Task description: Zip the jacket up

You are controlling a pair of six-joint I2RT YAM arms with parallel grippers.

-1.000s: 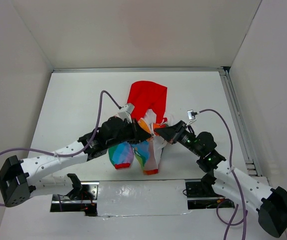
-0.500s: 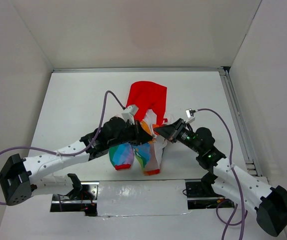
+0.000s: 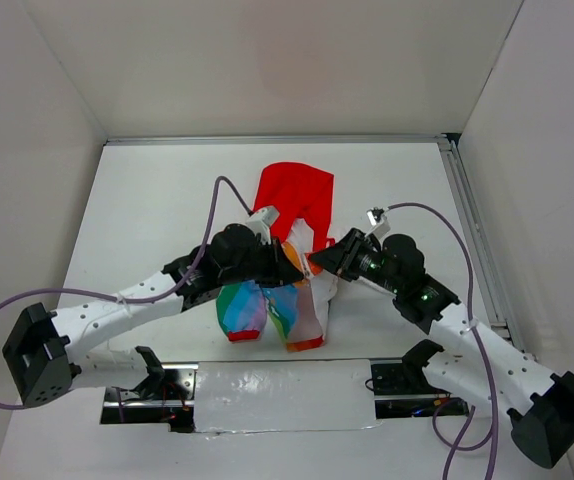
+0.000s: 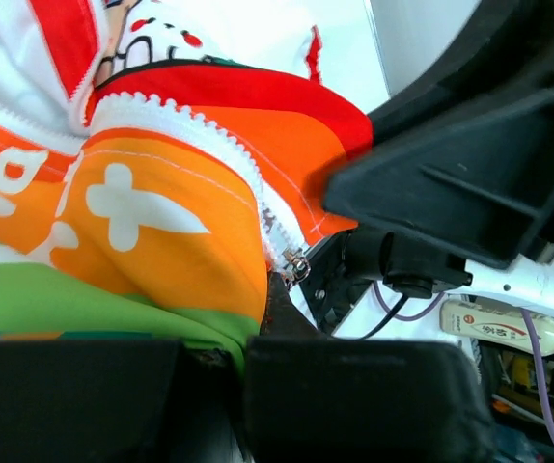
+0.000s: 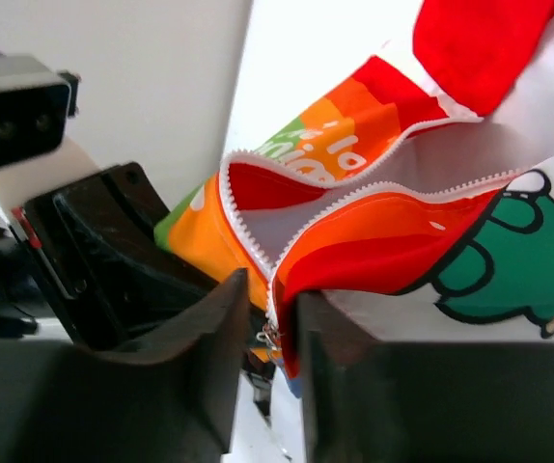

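Observation:
The jacket (image 3: 270, 303) lies mid-table, red hood (image 3: 294, 194) at the far end and rainbow front toward me. My left gripper (image 3: 285, 264) and right gripper (image 3: 317, 260) meet over its chest. In the left wrist view, the left gripper (image 4: 248, 338) is shut on the green-orange front panel (image 4: 152, 241), with the zip slider (image 4: 296, 262) just past its tips. In the right wrist view, the right gripper (image 5: 272, 318) is opening around the zip edge of the other panel (image 5: 383, 241), with the slider (image 5: 270, 336) between its fingers. Above the slider the zip teeth (image 5: 258, 241) spread apart.
White walls enclose the table on three sides. A metal rail (image 3: 472, 235) runs along its right edge. A foil-taped strip (image 3: 287, 392) lies at the near edge between the arm bases. A white bottle (image 4: 499, 328) shows beyond the table in the left wrist view.
Both grippers have barely moved, staying close together. The right arm's elbow has lifted and swung. The jacket's lower hem has shifted only slightly.

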